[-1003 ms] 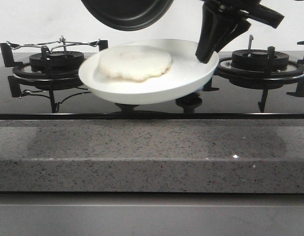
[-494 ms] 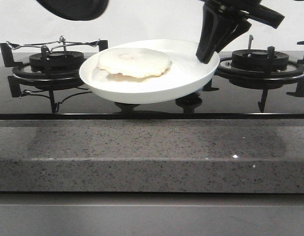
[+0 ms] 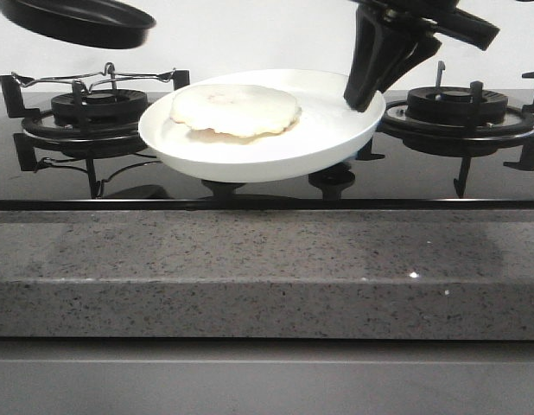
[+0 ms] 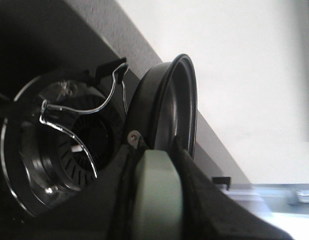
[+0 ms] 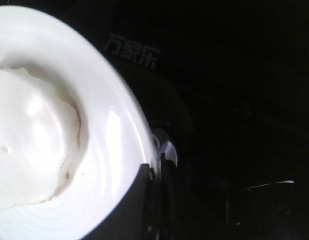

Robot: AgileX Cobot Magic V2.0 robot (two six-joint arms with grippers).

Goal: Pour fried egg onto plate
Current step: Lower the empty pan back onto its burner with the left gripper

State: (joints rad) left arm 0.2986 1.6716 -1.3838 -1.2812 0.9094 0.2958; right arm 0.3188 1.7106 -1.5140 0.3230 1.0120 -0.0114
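A black gas hob sits behind a speckled grey counter (image 3: 267,277), with two burners visible. In the front view, one plate (image 3: 276,143) is held clear of the hob by the right gripper (image 3: 364,93), clamped on its rim; one fried egg (image 3: 235,111) lies just left of those fingers. One frying pan (image 3: 77,22) hangs empty, so pouring appears complete. In the left wrist view, the left gripper (image 4: 157,200) is closed on the pan handle. In the right wrist view, the egg rests on the plate.

A black pan (image 3: 77,22) hangs above the left burner (image 3: 98,117). A second burner (image 3: 457,111) sits right, behind the speckled counter (image 3: 267,272).
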